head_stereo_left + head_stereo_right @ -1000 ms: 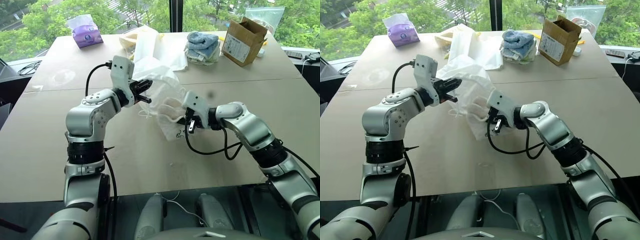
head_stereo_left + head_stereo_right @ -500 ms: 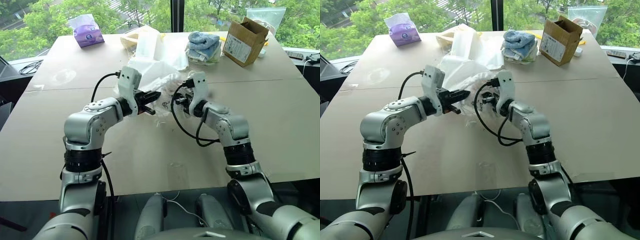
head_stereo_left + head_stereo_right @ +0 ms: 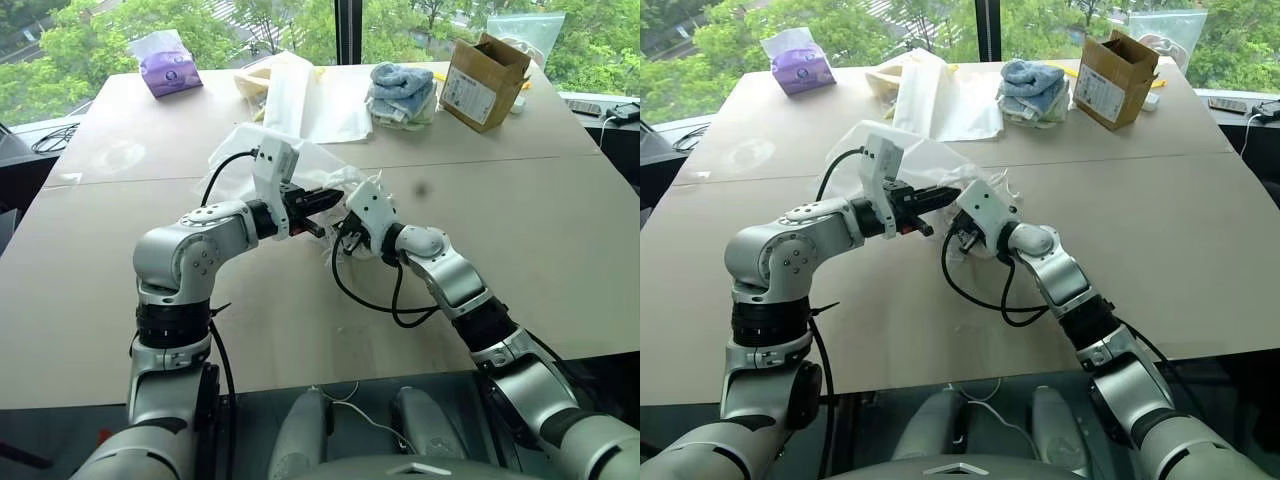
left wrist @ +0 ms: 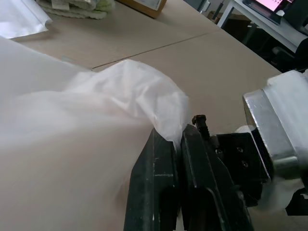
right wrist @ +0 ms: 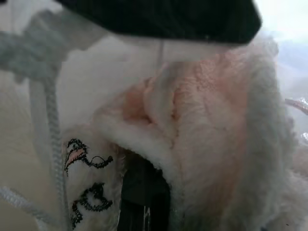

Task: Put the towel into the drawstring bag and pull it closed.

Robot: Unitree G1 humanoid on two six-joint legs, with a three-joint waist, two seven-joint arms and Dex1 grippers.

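the left pincer (image 3: 318,199) is clenched on a fold of the drawstring bag (image 3: 240,150), which lies crumpled mid-tabletop (image 3: 520,230) behind it. just right, touching, the right pincer (image 3: 345,236) is clenched on the towel (image 5: 211,125). the right wrist view shows fluffy pile, a dark printed mark and white cords (image 5: 45,120) around the towel.

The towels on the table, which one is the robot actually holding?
The small off-white fluffy towel with the dark printed mark, in the right gripper; the light blue towels lie stacked at the far edge.

Beige table (image 3: 560,250) with tissue pack (image 3: 171,65), cardboard box (image 3: 487,80), blue towels (image 3: 402,92).
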